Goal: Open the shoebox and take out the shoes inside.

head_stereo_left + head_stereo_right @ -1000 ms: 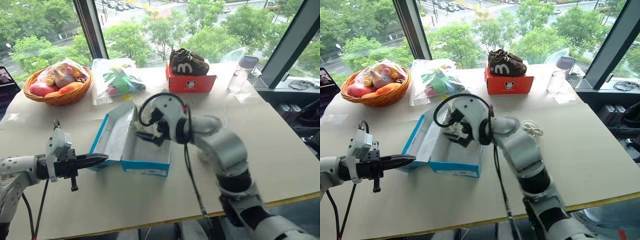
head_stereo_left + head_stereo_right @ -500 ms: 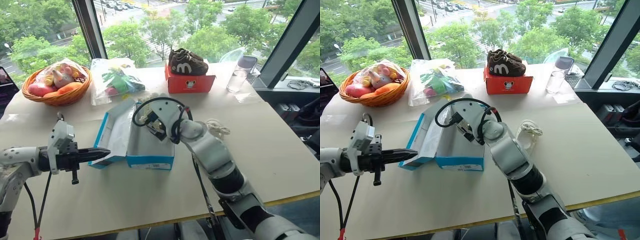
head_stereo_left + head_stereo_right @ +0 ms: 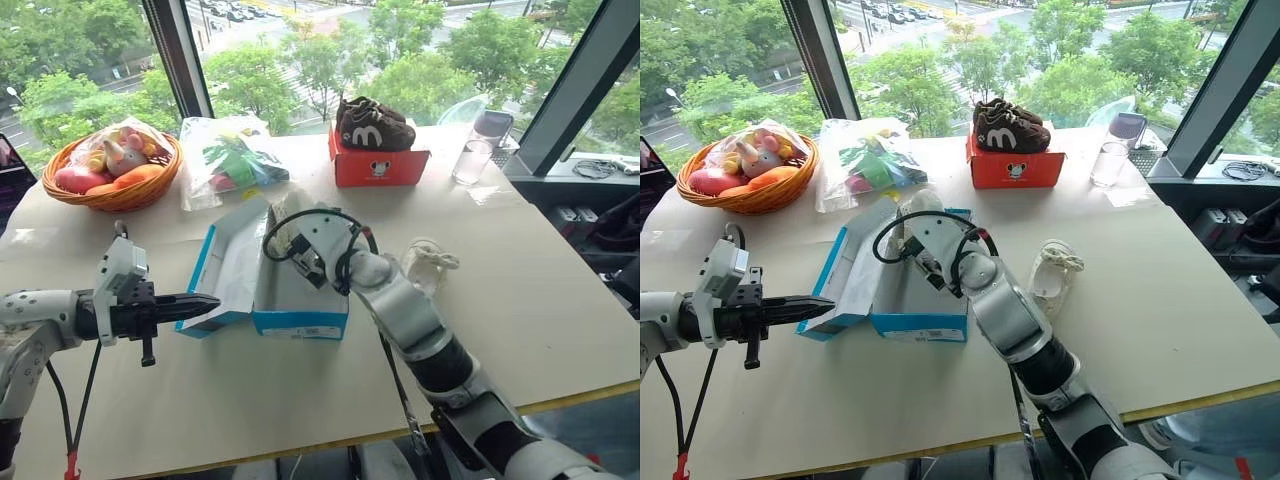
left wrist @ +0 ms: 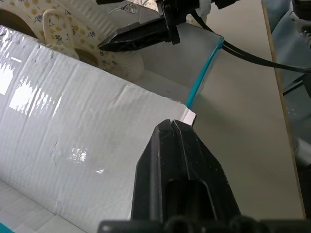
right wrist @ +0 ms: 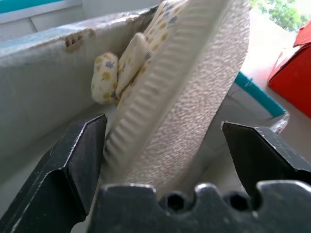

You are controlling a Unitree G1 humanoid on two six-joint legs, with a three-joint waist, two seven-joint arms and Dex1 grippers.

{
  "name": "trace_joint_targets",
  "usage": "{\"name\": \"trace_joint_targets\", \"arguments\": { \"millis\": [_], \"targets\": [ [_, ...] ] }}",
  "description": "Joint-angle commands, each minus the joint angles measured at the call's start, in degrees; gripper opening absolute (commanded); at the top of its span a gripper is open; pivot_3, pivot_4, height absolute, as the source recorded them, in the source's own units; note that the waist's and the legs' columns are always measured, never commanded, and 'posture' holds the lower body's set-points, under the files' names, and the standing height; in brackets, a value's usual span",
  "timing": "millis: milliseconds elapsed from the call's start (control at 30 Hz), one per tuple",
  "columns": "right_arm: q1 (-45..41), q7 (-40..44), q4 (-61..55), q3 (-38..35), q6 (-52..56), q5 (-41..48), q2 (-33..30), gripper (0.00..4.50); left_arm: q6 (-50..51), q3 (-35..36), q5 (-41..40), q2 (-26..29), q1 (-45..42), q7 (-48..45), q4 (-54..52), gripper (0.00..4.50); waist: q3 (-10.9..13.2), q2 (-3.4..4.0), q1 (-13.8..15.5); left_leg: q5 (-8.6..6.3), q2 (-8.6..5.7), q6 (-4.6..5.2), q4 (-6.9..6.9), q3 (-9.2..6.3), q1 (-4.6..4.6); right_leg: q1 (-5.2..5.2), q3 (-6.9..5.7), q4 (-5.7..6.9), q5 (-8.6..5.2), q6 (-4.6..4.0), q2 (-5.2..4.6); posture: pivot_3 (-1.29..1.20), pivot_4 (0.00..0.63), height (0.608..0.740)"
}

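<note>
The shoebox [image 3: 270,285] lies open mid-desk [image 3: 560,300]. The right end effector [image 5: 165,145], fingers apart, straddles 1 shoe [image 5: 180,87] inside; another lies on the desk [image 3: 1050,272]. Light, soft-topped, stiff-soled: grip across the sole. The left end effector [image 4: 172,127], together, touches the lid corner.

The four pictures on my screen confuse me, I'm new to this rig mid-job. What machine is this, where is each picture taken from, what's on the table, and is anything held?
It is a humanoid robot with two arms. The two wide pictures come from its head; the two close ones from its wrists. On the table stand the open blue shoebox, a fruit basket, a plastic bag, brown shoes on a red box, a cup and one cream shoe already taken out. The left gripper is shut, its tip at the lid's edge. The right gripper is open inside the box, its fingers either side of the other cream shoe, not yet closed.
</note>
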Motion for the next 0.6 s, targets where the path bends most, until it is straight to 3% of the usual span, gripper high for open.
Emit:
{"name": "trace_joint_targets", "arguments": {
  "millis": [33, 333, 500, 600],
  "targets": [
    [0.3, -0.4, 0.1, 0.0, -1.9, -0.9, 0.1, 4.2, 0.2, 0.8, -0.7, 0.4, 0.2, 0.0, -1.4, 0.0, 0.0, 0.0, 0.0, 0.0, 0.0, 0.0, 0.0, 0.0, -0.01, 0.0, 0.0, 0.0, 0.0, 0.0, 0.0, 0.0, 0.15, 0.74],
    [-0.3, -0.1, -0.5, -0.8, -1.7, -1.0, 0.0, 1.56, 0.1, 0.2, -0.6, -0.1, -0.4, 0.2, -1.2, 0.0, 0.0, 0.0, -0.1, 0.0, 0.0, 0.0, 0.0, 0.0, 0.02, 0.0, 0.0, 0.01, 0.0, 0.0, 0.01, 0.0, 0.15, 0.74],
    [-0.2, 0.0, -0.5, -1.1, -1.5, -0.9, 0.3, 1.56, -0.1, -0.1, -0.6, -0.3, -0.8, 0.4, -0.9, 0.0, 0.0, 0.0, -0.1, 0.0, 0.0, 0.0, 0.0, 0.0, 0.0, 0.0, 0.01, -0.01, 0.0, 0.0, 0.0, 0.0, 0.15, 0.74],
    [0.3, -1.5, -1.1, -7.1, -0.7, 1.4, 3.3, 1.56, -0.1, -0.3, -0.6, -0.6, -0.8, 0.7, -1.1, 0.0, 0.0, 0.0, -0.1, 0.0, 0.0, 0.0, -0.01, 0.0, 0.0, 0.0, 0.01, 0.0, 0.0, 0.0, 0.01, 0.0, 0.15, 0.74]
  ]
}}
